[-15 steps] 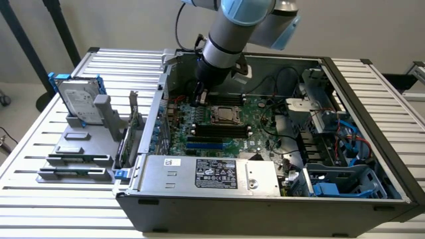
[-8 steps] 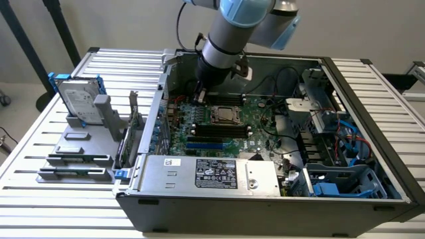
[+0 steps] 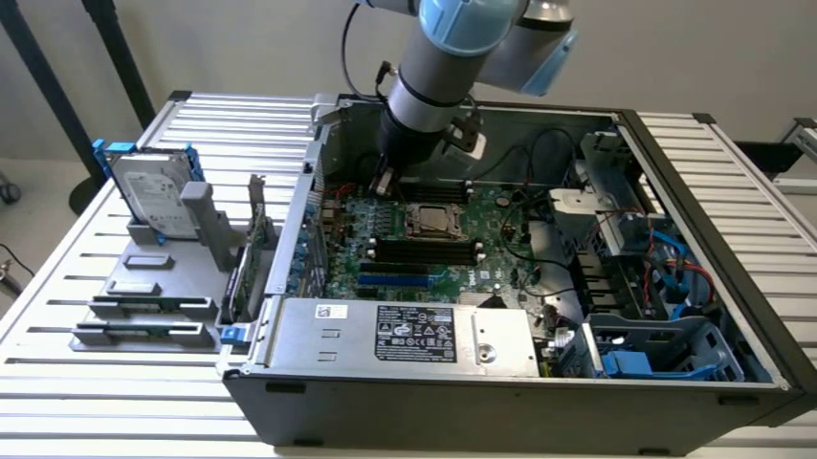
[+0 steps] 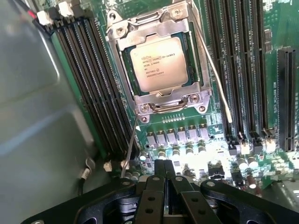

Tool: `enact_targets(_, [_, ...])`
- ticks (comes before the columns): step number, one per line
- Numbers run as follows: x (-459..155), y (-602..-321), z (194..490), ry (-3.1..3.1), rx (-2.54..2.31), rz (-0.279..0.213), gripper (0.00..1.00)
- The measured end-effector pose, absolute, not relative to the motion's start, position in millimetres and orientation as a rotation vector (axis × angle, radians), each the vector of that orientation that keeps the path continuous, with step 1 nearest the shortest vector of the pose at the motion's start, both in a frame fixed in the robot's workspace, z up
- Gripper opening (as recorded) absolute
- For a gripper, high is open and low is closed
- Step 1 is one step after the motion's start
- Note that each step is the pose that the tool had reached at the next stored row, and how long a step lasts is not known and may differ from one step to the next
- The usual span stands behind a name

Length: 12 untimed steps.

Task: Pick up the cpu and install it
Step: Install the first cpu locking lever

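Note:
The cpu (image 4: 159,63) lies flat in its socket on the green motherboard (image 3: 498,263), its silver top with printed text facing up inside a metal retaining frame (image 4: 140,95). In the exterior view the cpu (image 3: 431,220) sits mid-board. My gripper (image 4: 163,164) hangs just above the board a short way from the socket's edge, fingers pressed together with nothing between them. The exterior view shows my gripper (image 3: 379,186) down inside the open computer case, toward the back and slightly to the exterior view's left of the socket. Thin wire levers (image 4: 216,74) run beside the socket.
Black memory slots (image 4: 91,70) flank the socket. The case's grey wall (image 4: 32,130) rises close beside my gripper. A power supply (image 3: 408,335) fills the case front and a drive cage (image 3: 651,349) its right. A hard drive in a blue frame (image 3: 151,196) stands on a grey holder outside.

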State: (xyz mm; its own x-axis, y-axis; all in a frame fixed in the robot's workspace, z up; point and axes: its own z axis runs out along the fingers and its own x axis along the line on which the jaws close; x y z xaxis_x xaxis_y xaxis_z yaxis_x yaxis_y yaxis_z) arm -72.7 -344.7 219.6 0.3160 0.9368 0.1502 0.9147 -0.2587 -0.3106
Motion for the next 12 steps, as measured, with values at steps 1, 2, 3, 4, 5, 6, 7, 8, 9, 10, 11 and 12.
enact_targets(1, [-72.7,-344.7,219.5,-1.642,-2.257,0.091,0.11])
enact_targets(2, [-72.7,-344.7,219.5,-1.629,-2.262,0.091,0.11])
enact_targets(3, [-72.7,-344.8,219.7,-1.616,-2.267,0.091,0.11])
enact_targets(4, [-72.7,-344.8,220.0,-1.604,-2.270,0.091,0.11])
enact_targets(5, [-72.7,-344.9,220.4,-1.592,-2.274,0.090,0.11])
enact_targets(6, [-72.7,-345.0,220.7,-1.579,-2.277,0.089,0.11])
enact_targets(7, [-72.7,-345.1,221.1,-1.568,-2.280,0.087,0.11])
enact_targets(8, [-72.7,-345.2,221.5,-1.556,-2.284,0.085,0.11])
enact_targets(9, [-72.7,-345.3,222.0,-1.544,-2.287,0.083,0.11])
enact_targets(10, [-72.7,-345.4,222.6,-1.532,-2.291,0.081,0.11])
enact_targets(11, [-72.7,-345.6,223.5,-1.520,-2.294,0.079,0.11])
enact_targets(12, [-72.7,-345.7,224.4,-1.508,-2.298,0.076,0.11])
